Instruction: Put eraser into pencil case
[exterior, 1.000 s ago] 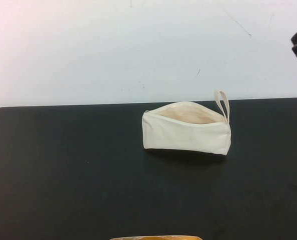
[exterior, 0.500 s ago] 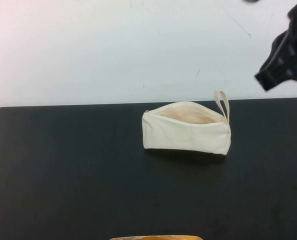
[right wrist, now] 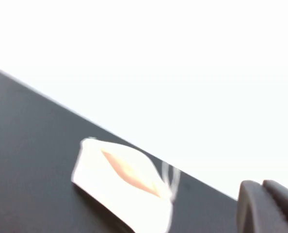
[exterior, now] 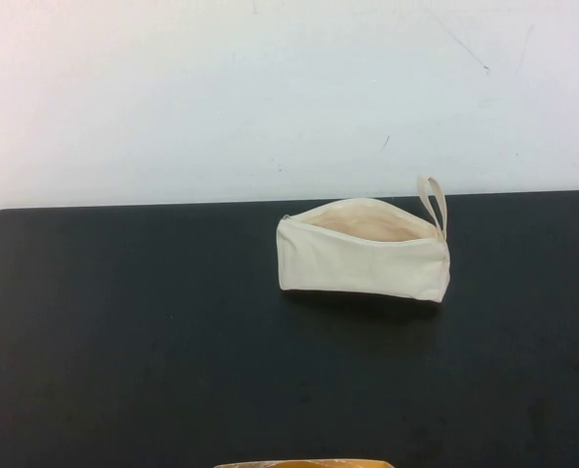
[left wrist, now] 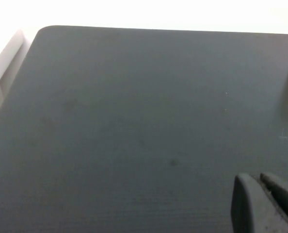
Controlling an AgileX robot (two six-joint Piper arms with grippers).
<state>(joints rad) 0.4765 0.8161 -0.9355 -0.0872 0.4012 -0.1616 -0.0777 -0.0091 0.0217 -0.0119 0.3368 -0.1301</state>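
Across the wide black worktop (exterior: 124, 370), right of centre near its far edge, lies the long cream-white canvas pencil case (exterior: 363, 255), zipper open on pale beige lining, loop strap (exterior: 433, 203) upright at its right end. The tiny eraser shows in no view. Right hand (right wrist: 270, 206) hangs high, well apart from the pouch; left hand (left wrist: 263, 201) hovers over bare worktop. Both look clenched.

Bright overexposed wall, right wrist view motion-blurred, soft shadows
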